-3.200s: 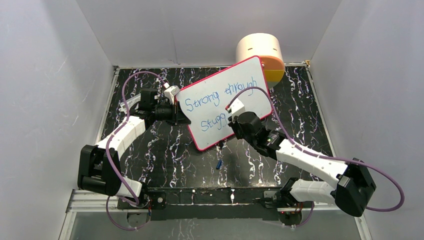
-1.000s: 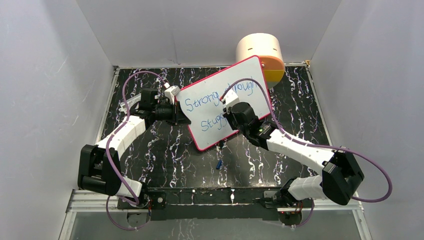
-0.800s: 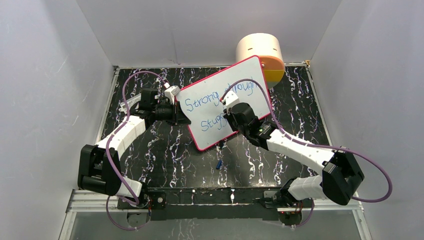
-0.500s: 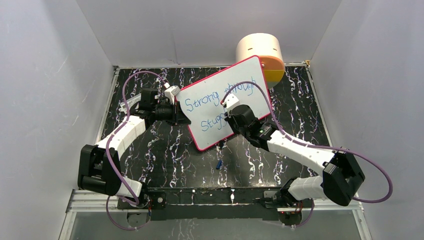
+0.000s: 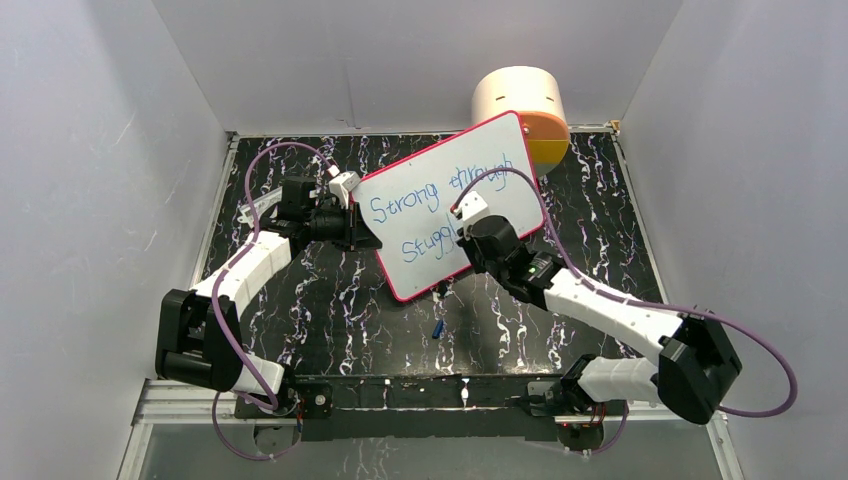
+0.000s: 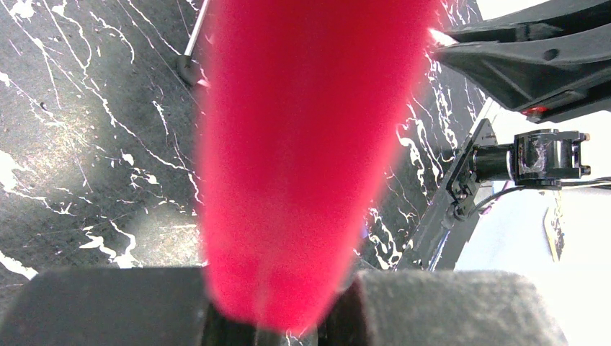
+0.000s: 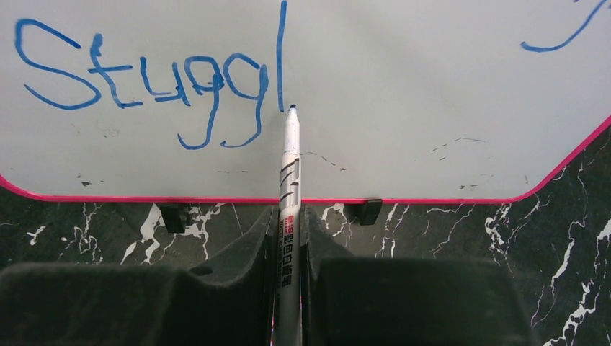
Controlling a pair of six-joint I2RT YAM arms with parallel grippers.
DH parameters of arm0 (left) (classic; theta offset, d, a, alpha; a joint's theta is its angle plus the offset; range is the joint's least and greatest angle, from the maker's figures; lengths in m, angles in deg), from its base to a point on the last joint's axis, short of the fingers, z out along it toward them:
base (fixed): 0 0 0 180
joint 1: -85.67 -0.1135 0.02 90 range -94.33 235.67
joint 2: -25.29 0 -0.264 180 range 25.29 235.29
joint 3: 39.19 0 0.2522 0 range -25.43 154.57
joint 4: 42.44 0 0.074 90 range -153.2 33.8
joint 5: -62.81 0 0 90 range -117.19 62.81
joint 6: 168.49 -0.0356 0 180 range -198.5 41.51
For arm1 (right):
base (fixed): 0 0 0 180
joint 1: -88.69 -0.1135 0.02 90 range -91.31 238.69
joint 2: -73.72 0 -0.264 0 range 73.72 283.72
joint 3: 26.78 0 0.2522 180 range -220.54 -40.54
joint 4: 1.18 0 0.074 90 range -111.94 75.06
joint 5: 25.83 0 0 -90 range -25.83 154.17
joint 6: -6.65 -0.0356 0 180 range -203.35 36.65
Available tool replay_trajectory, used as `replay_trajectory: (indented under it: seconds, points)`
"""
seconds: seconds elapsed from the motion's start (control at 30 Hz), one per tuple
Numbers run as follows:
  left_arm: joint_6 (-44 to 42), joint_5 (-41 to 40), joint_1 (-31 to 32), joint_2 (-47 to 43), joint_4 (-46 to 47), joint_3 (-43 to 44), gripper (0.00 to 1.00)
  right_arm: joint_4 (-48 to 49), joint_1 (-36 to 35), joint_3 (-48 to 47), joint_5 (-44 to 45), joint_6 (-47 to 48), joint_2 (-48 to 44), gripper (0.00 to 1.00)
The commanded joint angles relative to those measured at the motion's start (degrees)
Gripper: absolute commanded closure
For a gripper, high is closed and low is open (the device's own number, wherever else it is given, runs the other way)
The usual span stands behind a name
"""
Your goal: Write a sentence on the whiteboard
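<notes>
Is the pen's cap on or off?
Off: the pen shows a bare tip on the whiteboard, at the end of the last blue stroke of the sentence.

White-shelled, black-jointed arms carry looping purple cables.

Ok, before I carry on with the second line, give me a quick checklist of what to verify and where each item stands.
1. Right jaws gripping the marker: ok, it is clamped with the tip pointing forward.
2. Left jaws holding the whiteboard: ok, its pink-red frame sits between them.
3. Tip at the end of the writing: ok, it is at the foot of the "l".
4. Tip touching the board: cannot tell.
5. Writing room to the right of "Stuggl": ok, the board is bare there.
6. Spelling: not ok, "Stuggl" lacks an r.
</notes>
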Motion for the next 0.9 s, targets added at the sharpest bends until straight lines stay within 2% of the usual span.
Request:
replay_trajectory:
  seconds: [0.0,0.47,0.87]
  points:
    - [-1.84,-5.24,-0.34,0.53,-3.55,0.36,1.0,4.95,0.57,0.4,0.91,0.07,-4.92,1.0]
    - [-1.88,-5.15,-0.34,0.71,-3.64,0.44,1.0,6.59,3.12,-0.32,-5.77,-0.1,-1.81,1.0]
    - [-1.92,-5.14,-0.35,0.71,-3.65,0.44,1.0,6.36,3.3,-0.59,-5.41,-0.23,-0.4,1.0]
